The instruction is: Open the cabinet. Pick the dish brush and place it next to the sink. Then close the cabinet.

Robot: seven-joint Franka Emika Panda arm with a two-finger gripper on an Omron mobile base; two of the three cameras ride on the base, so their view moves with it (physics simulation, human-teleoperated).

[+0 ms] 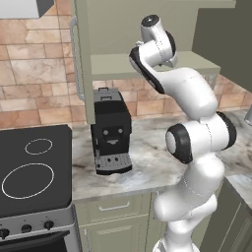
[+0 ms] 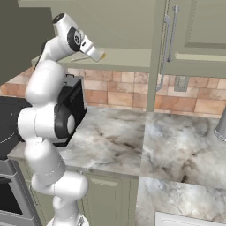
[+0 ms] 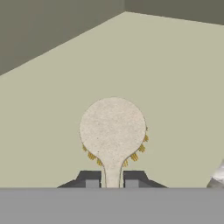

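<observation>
The cabinet (image 1: 118, 64) stands open, its left door (image 1: 81, 59) swung out edge-on, and my arm reaches onto its plain shelf (image 2: 128, 57). The dish brush (image 3: 112, 129) lies flat on that shelf: a round speckled beige head with yellow bristles showing under its rim. Its thin handle runs back between my fingertips, and my gripper (image 3: 112, 179) is shut on it. From the right base view my gripper (image 2: 95, 54) sits at the shelf's left part, with the brush's yellow tip (image 2: 103, 56) just beyond it.
A black coffee machine (image 1: 112, 130) stands on the marble counter (image 2: 114, 137) under the cabinet. A black stovetop (image 1: 32, 167) lies to the left. The cabinet's right door (image 2: 159, 48) hangs open edge-on. A grey metal object (image 2: 220, 123) stands at the counter's right edge.
</observation>
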